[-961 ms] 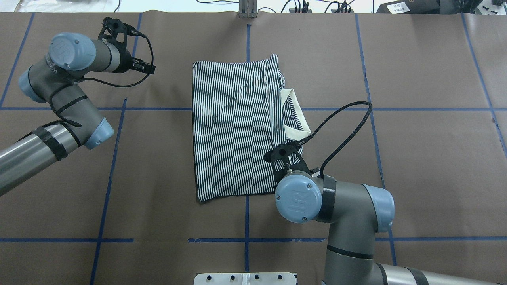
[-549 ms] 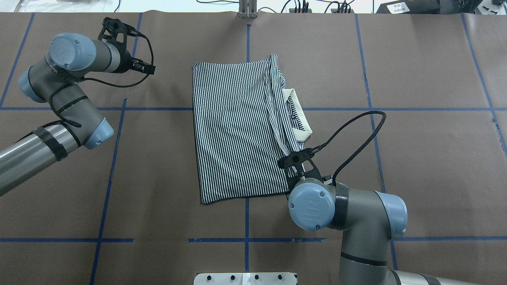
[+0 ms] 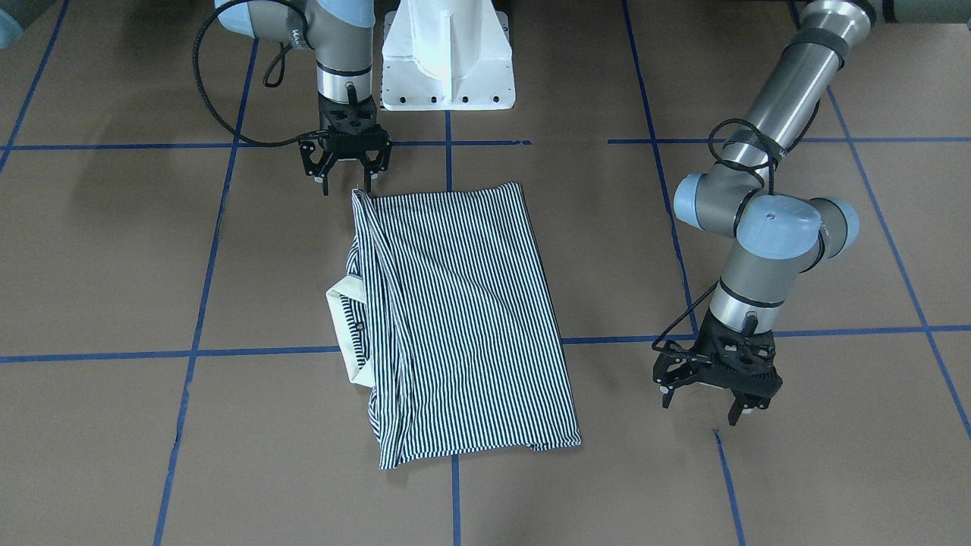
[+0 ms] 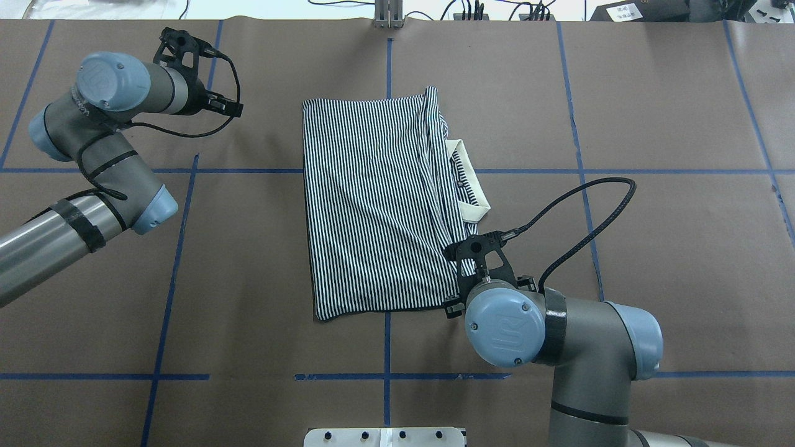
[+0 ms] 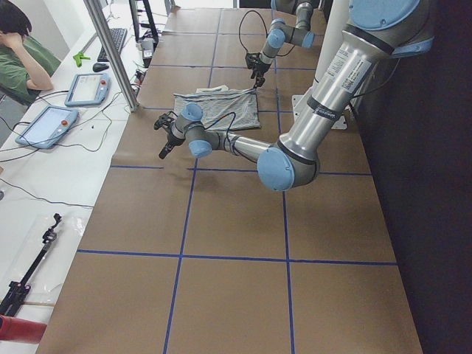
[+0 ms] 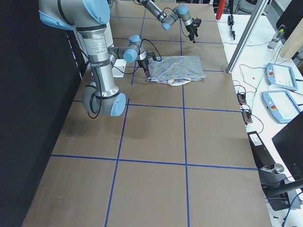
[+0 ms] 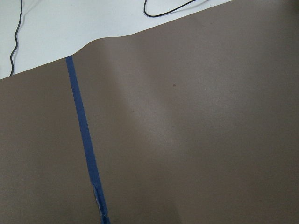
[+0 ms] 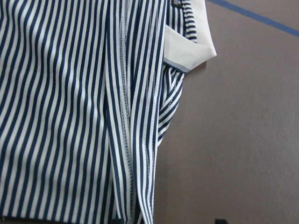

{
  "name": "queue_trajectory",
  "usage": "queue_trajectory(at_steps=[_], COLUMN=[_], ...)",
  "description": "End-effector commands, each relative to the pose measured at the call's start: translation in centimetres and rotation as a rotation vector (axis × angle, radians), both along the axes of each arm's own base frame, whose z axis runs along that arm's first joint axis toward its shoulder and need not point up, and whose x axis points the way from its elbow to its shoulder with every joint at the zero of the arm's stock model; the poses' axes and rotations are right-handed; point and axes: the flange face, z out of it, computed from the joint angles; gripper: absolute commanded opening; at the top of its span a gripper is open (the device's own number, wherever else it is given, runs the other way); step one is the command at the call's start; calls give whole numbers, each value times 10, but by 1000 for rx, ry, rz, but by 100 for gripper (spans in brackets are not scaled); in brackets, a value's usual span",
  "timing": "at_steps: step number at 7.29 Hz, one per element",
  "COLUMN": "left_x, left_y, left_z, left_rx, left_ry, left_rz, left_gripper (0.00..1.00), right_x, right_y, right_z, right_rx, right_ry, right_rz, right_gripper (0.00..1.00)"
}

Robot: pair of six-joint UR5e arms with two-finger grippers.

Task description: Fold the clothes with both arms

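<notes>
1. The right gripper (image 3: 347,188) pointed straight down, jaws spread and released, holding nothing. Its tips stood right at a corner of the polo shirt (image 4: 372,205); whether they touched the cloth could not be told.
2. Clock directions here follow the overhead view, with 12 o'clock at the counter edge farthest from the robot. The right gripper was at the shirt's 5 o'clock corner.
3. The shirt, thin navy and white stripes, lay folded into a tall rectangle in the middle of the counter (image 4: 652,248), with light wrinkles across it.
4. A cream collar (image 8: 189,49) stuck out from under the fold on the shirt's 3 o'clock side. A doubled striped edge ran along that side from 12 o'clock down to 5 o'clock.
5. The right arm (image 4: 577,335) came in from the counter's 5 o'clock, and its black cable (image 4: 596,217) looped out toward 3 o'clock.
6. The left gripper (image 3: 700,409) was also released, jaws wide and empty. It hung over bare counter at about 10 o'clock from the shirt, well apart from it, on the bent left arm (image 4: 93,155).
7. Brown paper covered the counter, marked into squares by blue tape (image 4: 174,261). A white pedestal base (image 3: 447,53) stood at 6 o'clock.
8. A person (image 5: 18,51) sat beyond the 12 o'clock edge.
</notes>
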Motion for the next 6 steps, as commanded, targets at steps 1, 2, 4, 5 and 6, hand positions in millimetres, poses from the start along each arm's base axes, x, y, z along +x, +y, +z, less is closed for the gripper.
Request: queue_trajectory(at_steps=[1,2,4,5,6], left_x=[0,0,0,0,0], left_y=[0,0,0,0,0], left_z=[0,-1,0,0,0], left_rx=[0,1,0,0,0], left_ry=[0,1,0,0,0], left_rz=[0,0,0,0,0], left_gripper=[100,100,100,100,100], right_x=[-8,-28,-38,-40,-43], right_y=[-15,-20,-19,-13,-7], right_z=[-24,-22,-16,-10,-5], right_rx=[8,2,-14,-48,-54], right_ry=[-32,-10,15,13,22], right_rz=[17,15,0,-29,-42], right_gripper=[100,84,17,16,16])
